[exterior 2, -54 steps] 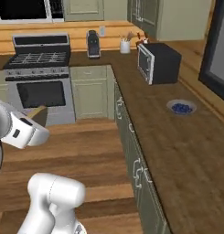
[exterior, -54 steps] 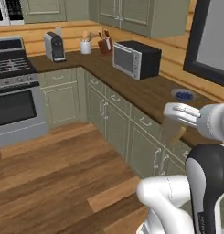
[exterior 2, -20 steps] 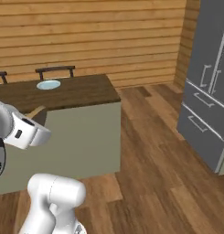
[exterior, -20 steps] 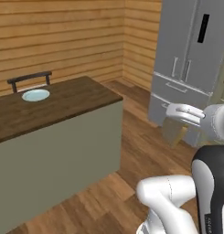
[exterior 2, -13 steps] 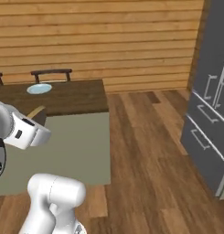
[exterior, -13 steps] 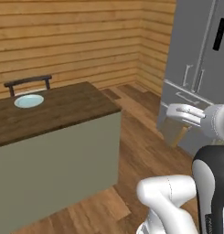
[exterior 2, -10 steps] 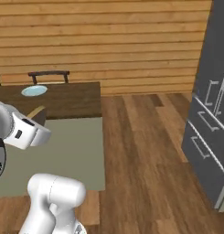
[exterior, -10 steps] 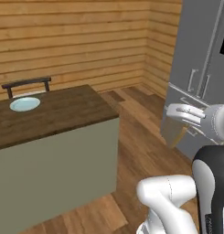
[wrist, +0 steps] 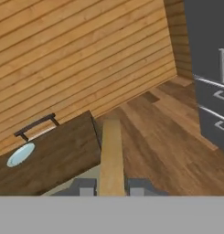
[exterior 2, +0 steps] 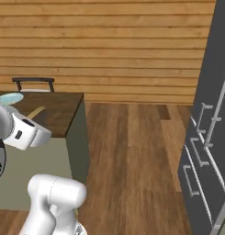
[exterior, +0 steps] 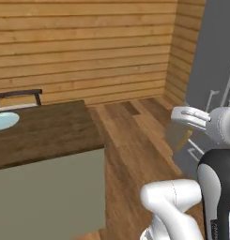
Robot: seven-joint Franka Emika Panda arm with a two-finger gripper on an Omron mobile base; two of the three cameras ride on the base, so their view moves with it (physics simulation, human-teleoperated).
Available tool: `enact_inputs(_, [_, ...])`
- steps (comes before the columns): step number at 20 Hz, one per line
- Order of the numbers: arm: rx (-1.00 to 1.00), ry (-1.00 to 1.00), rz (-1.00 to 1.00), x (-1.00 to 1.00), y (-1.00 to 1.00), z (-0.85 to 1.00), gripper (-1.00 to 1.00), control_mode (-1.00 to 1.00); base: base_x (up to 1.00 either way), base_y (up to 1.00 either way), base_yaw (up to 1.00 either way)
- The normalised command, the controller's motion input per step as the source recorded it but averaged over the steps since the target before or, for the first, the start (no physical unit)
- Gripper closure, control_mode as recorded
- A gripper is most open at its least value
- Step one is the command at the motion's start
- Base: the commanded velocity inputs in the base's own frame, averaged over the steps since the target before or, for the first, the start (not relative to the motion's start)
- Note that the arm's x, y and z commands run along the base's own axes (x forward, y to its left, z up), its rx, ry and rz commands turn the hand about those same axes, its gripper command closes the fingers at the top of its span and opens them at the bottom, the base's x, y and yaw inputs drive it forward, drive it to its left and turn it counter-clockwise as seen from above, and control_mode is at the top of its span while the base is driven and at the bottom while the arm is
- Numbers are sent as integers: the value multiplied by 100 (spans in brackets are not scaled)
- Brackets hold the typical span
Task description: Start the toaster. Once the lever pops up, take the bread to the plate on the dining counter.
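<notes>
A tan bread slice (wrist: 111,155) stands edge-on between my finger tips, and my gripper (wrist: 111,186) is shut on it. From the left base view the bread (exterior: 185,139) hangs below the hand at the right. The right base view shows the bread (exterior 2: 36,111) sticking out past the arm at the left. A pale blue-white plate (wrist: 20,154) lies on the dark wood dining counter (wrist: 58,157), left of and beyond the gripper. That plate (exterior: 3,120) sits at the left edge on the dining counter (exterior: 50,133). The toaster is out of view.
A tall grey fridge (exterior: 215,79) with handles (exterior 2: 203,137) rises at the right. A dark chair back (exterior 2: 33,81) stands behind the counter by the plank wall (exterior: 88,47). Open wood floor (exterior 2: 132,151) lies between counter and fridge.
The base has kept turning, so the whole scene has slid: the kitchen worktop is gone, the dining counter and plate have shifted left, and the fridge is closer. The bread stays gripped.
</notes>
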Motion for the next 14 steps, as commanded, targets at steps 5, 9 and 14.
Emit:
enact_inputs(5, [0, 0, 0, 0, 0, 0, 100, 100, 100, -92, 23])
enact_inputs(9, [0, 0, 0, 0, 0, 0, 100, 100, 100, -68, 16])
enact_inputs(14, [0, 0, 0, 0, 0, 0, 100, 100, 100, -35, 15])
